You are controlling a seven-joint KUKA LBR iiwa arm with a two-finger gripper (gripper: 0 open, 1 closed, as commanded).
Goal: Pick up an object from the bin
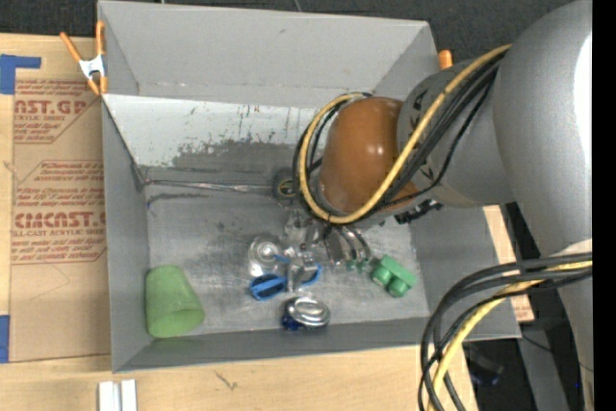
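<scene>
My gripper (314, 244) reaches down under the arm's wrist into the middle of the bin floor. Right beside it, to the left, lies a shiny clear round piece (262, 253), and just below that a small blue clip-like thing (269, 287). A crumpled silver and blue piece (306, 313) rests near the front wall, below the gripper. To the right of the gripper sits a small green block (394, 275). Whether anything is held I cannot tell; the wrist hides much of the gripper.
A light green plastic cup (172, 303) lies on its side in the front left corner. A small dark ring (285, 188) sits at the foot of the sloped back wall. The arm and its cables cover the bin's right side.
</scene>
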